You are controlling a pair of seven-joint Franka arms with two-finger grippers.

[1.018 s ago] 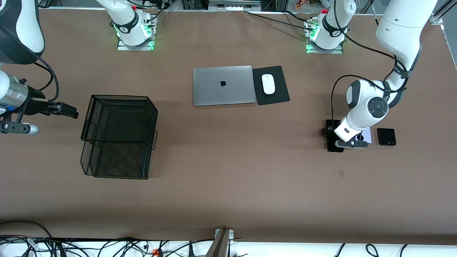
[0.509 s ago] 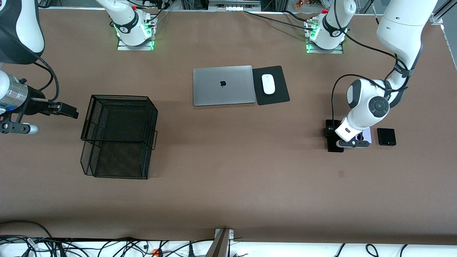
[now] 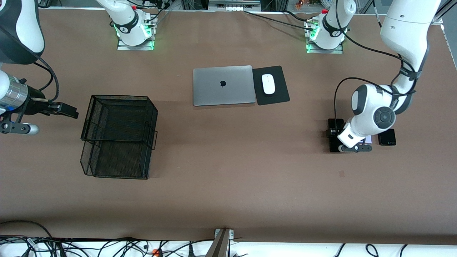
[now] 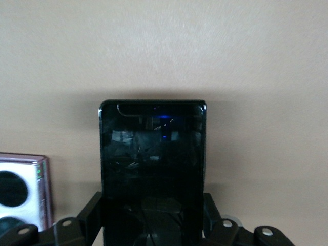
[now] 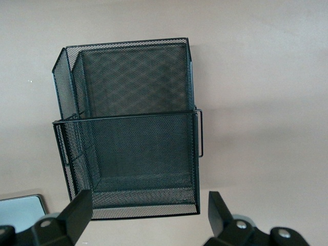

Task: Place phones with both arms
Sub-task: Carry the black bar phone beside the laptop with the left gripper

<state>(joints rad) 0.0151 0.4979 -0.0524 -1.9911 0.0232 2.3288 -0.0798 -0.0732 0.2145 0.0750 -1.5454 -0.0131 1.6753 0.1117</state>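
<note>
The long black phone lies toward the left arm's end of the table, and my left gripper is shut across its width. In the left wrist view that phone fills the space between both fingers. Right beside it lies the lilac-white phone with two black circles, mostly hidden under the wrist in the front view. The squarish black phone rests just past that. My right gripper hangs open and holds nothing, beside the mesh basket.
A black wire-mesh basket stands toward the right arm's end; the right wrist view looks into it. A closed grey laptop and a white mouse on a black pad sit mid-table, nearer the bases.
My left gripper's fingers closed a little onto the long black phone, and the left arm's wrist shifted slightly. The right arm has not moved.
</note>
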